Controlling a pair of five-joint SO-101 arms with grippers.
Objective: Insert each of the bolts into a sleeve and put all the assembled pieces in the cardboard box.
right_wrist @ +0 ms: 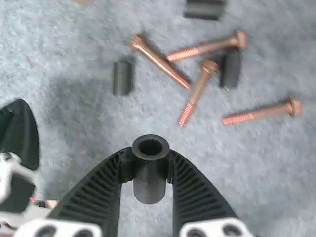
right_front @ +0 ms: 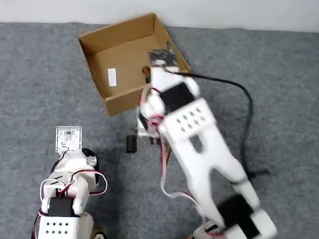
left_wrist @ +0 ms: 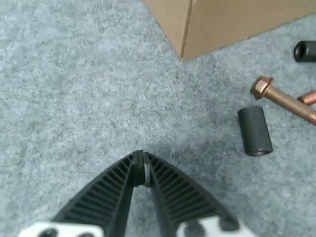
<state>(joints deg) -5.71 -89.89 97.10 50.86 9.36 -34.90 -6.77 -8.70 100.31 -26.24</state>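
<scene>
1. Held sleeve (right_wrist: 150, 173): black, clamped by its sides between the two fingers of the right gripper (right_wrist: 149, 159), open bore toward the wrist camera, above the carpet.
2. Right gripper: jaws parted only by the sleeve's width, closed firmly on it. In the high view the right arm (right_front: 200, 148) stretches across to the near corner of the cardboard box.
3. Bolts, copper-coloured, lying loose on the carpet beyond the held sleeve: one (right_wrist: 159, 61), a second (right_wrist: 205, 48) whose threaded tip meets the first, a third (right_wrist: 196, 94), and a fourth (right_wrist: 259, 112) set apart.
4. Loose sleeves, black, lying among the bolts: one (right_wrist: 122, 77) beside the first bolt, one (right_wrist: 230, 67) touching the third bolt's head, one (right_wrist: 204, 9) farther off.
5. Cardboard box (right_front: 123, 101): open-topped, at the far middle of the table.
6. Left gripper (left_wrist: 140, 165): fingertips pressed together, holding nothing, over bare carpet near the box corner (left_wrist: 227, 19).
7. Grey carpet (right_front: 39, 82): covers the table.
</scene>
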